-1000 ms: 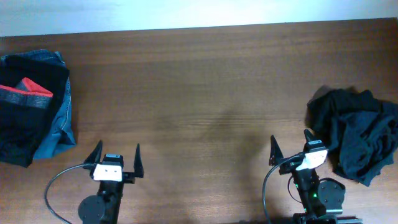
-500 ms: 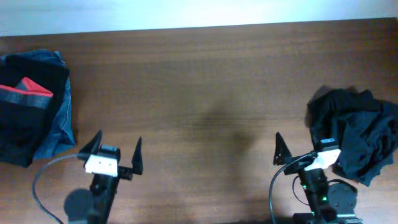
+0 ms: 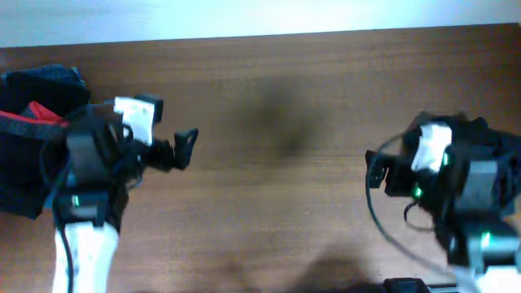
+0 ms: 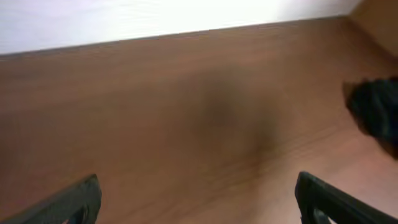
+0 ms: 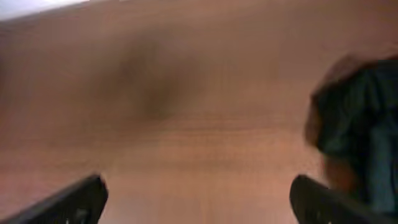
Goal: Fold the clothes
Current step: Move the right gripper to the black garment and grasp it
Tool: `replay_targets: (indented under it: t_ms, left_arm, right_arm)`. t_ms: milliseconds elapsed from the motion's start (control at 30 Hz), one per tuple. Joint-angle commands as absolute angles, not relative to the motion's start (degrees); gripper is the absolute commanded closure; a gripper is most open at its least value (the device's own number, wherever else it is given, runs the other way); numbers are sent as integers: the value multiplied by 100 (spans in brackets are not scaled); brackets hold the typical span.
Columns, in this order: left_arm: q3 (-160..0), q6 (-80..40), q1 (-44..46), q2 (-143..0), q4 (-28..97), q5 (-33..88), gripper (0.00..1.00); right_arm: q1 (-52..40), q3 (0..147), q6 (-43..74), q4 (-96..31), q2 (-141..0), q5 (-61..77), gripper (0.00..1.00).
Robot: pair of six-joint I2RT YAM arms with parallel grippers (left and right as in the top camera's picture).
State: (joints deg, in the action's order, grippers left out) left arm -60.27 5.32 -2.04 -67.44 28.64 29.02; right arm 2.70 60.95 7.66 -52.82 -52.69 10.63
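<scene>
The left gripper (image 4: 196,190) stood wide open, its two dark fingers (image 4: 73,202) spread far apart with nothing between them. The right gripper (image 5: 196,190) was spread just as wide, also empty. Seen from above, both arms were blurred: the left arm (image 3: 81,244) white-cased behind its fingers, the right arm (image 3: 476,203) dark.

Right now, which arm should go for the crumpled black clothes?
Right. The right gripper hangs open close beside the black clothes, which show at the right edge of its wrist view. The left gripper, also open, sits across the table by the red-striped stack.
</scene>
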Motion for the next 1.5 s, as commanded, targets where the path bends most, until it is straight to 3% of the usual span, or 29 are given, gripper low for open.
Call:
replay_targets:
  t_ms: [0, 200, 300, 433, 667, 1133, 1367, 1467]
  left_arm:
    - [-6696, 515, -224, -7408, 2904, 3435, 1]
    - [-6746, 530, -224, -7808, 2663, 4228, 1]
    - [-6746, 519, -152, -7894, 2536, 4139, 1]
    - [-6746, 303, 239, -7933, 2530, 3046, 1]
    - [-6746, 303, 1616, -8099, 2182, 1251, 1]
    - [-6746, 303, 2307, -8986, 1887, 1219, 1]
    - [-6746, 303, 2311, -9002, 1892, 1219, 1]
    - [-6746, 303, 2311, -9002, 1887, 1219, 1]
  right_arm:
    - [298, 7247, 803, -5789, -6337, 1111, 1]
    - [325, 7712, 480, -5922, -7303, 1643, 1]
    - [537, 7712, 1052, -5920, -7494, 1197, 1]
    - [1013, 7710, 1778, -5940, -7605, 305, 1]
    - [1964, 7710, 1872, -5854, -7911, -93, 1]
    - [2182, 7710, 1697, -3518, -9922, -69, 0]
    - [2185, 7710, 1752, -3194, -10801, -366, 14]
    - [2185, 7708, 2032, -3299, -10899, -812, 16]
